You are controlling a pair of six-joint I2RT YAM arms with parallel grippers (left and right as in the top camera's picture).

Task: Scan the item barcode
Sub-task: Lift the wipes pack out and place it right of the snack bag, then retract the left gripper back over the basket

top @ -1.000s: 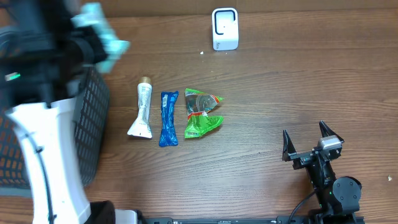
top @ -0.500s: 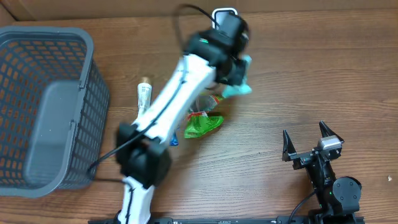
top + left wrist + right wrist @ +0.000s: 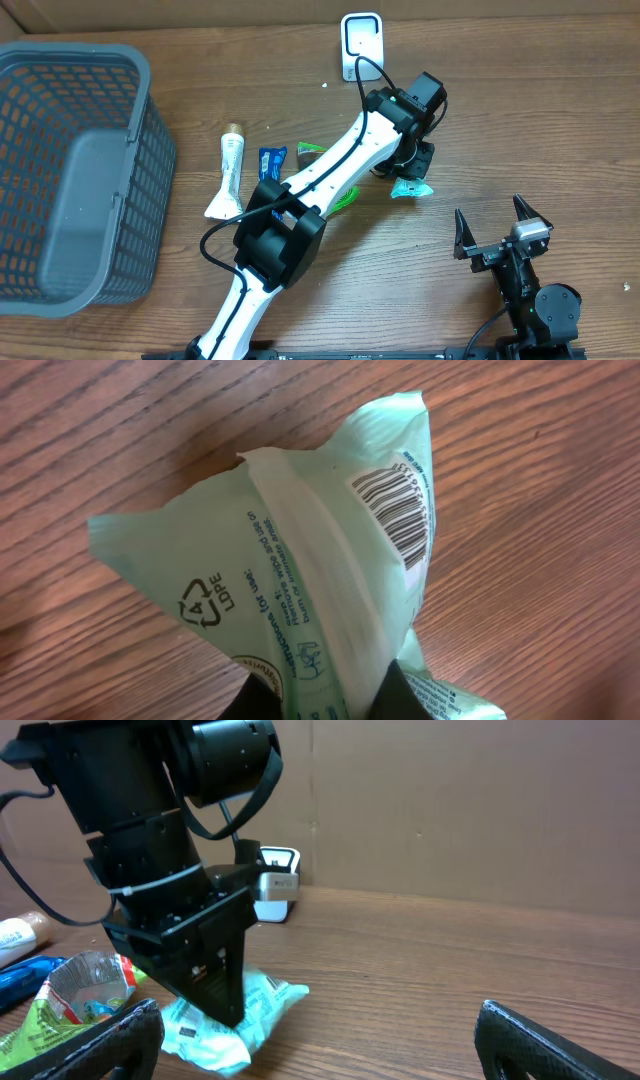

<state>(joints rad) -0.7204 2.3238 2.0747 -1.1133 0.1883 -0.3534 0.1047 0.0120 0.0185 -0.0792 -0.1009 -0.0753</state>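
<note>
A mint-green packet [image 3: 410, 188] lies on the wood table a little in front of and to the right of the white scanner [image 3: 361, 45]. My left gripper [image 3: 408, 166] stands over it, shut on its near end. In the left wrist view the packet [image 3: 290, 560] fills the frame with its barcode [image 3: 395, 510] facing up, and the dark fingers pinch its lower edge at my left gripper [image 3: 322, 698]. The right wrist view shows the packet [image 3: 255, 1010] resting on the table under the left gripper [image 3: 215, 985]. My right gripper [image 3: 492, 228] is open at the lower right, holding nothing.
A grey mesh basket [image 3: 140, 150] stands at the left. A white tube [image 3: 230, 175], a blue packet [image 3: 271, 159] and a green bag [image 3: 347, 197] lie in a row left of the left arm, partly hidden by it. The scanner [image 3: 275, 885] sits at the back.
The left arm has swung from above the basket across to the right and lowered the mint-green packet onto the table in front of the scanner. The right arm has not moved.
</note>
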